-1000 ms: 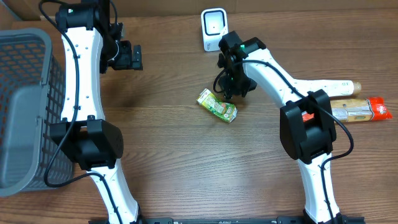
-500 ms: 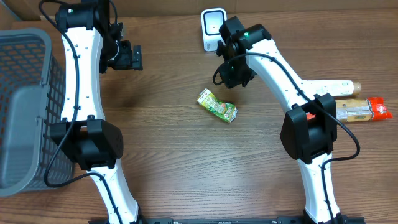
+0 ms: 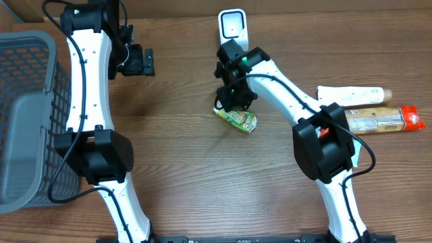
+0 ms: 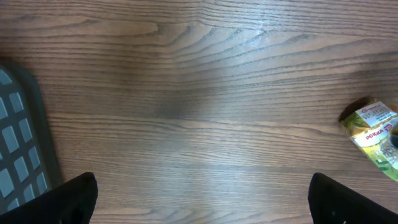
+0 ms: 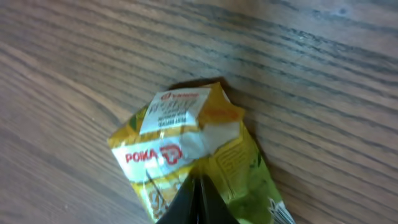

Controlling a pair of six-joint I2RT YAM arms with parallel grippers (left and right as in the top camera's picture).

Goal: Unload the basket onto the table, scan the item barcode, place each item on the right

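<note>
Right fingers pressed shut at packet, left fingers wide; grip unclear, thin film may slip before reaching scanner at worktop far edge.

The arms were built of white links and black joints; black cables were strung along them.

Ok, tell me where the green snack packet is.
Overhead view: the green snack packet lies on the table near centre, in front of the white scanner, beneath the right gripper.
</note>
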